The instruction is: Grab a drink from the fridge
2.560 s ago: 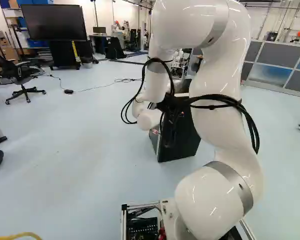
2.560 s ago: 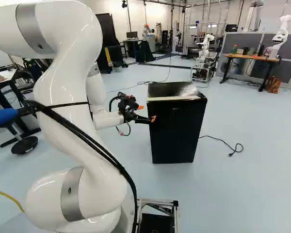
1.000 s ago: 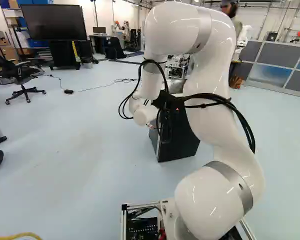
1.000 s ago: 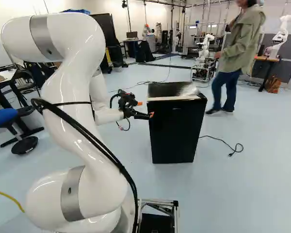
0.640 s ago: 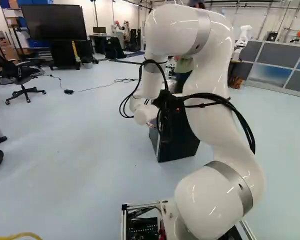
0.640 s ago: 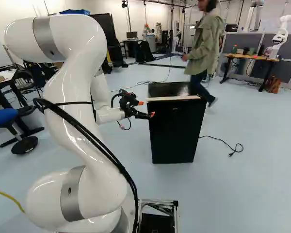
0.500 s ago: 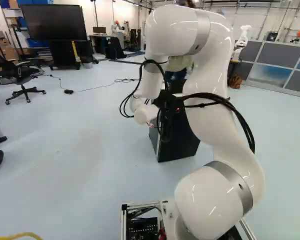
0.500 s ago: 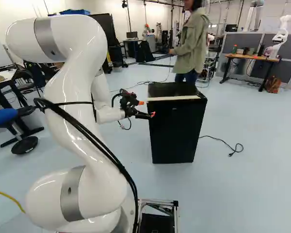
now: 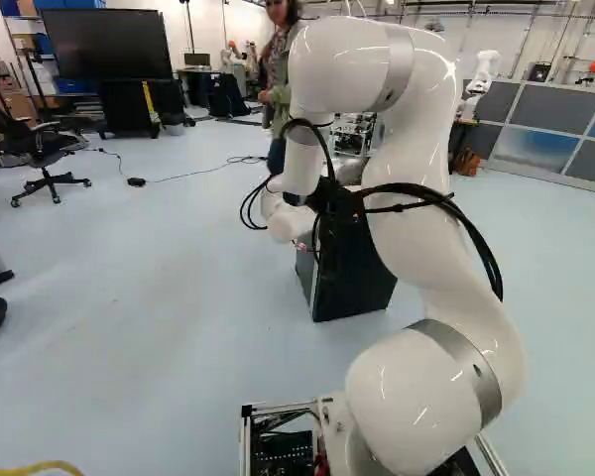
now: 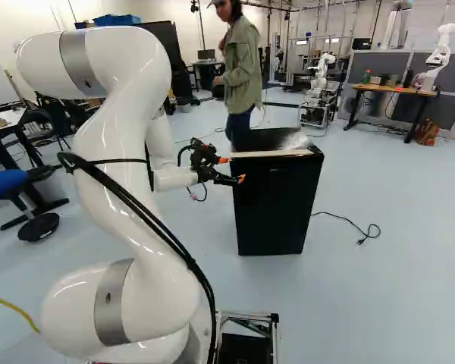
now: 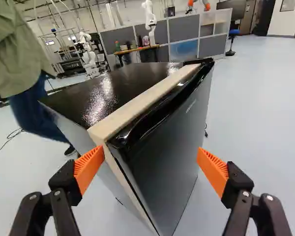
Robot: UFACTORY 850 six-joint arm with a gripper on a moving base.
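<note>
In the right base view my gripper (image 10: 233, 170) is level with the upper part of the black fridge (image 10: 277, 208), at its near left edge. The fridge door is shut, with a pale strip (image 10: 269, 154) along the top behind it. In the wrist view the gripper (image 11: 151, 169) stands wide open. The fridge's door corner shows between and ahead of its orange pads; one pad overlaps the side edge, and whether they touch I cannot tell. The door front (image 11: 169, 152) faces the other finger. No drink shows; the fridge's inside is hidden.
A person (image 10: 243, 76) stands close behind the fridge's left side. A black cable (image 10: 349, 221) lies on the floor right of the fridge. Farther back are a wooden desk (image 10: 394, 90), another robot (image 10: 443, 53) and a blue stool (image 10: 6, 182).
The arm has shifted a little since the oldest pictures, its gripper staying near the fridge and edging slightly rightward lately in the right base view. The person has walked leftward behind the fridge. The base has not moved.
</note>
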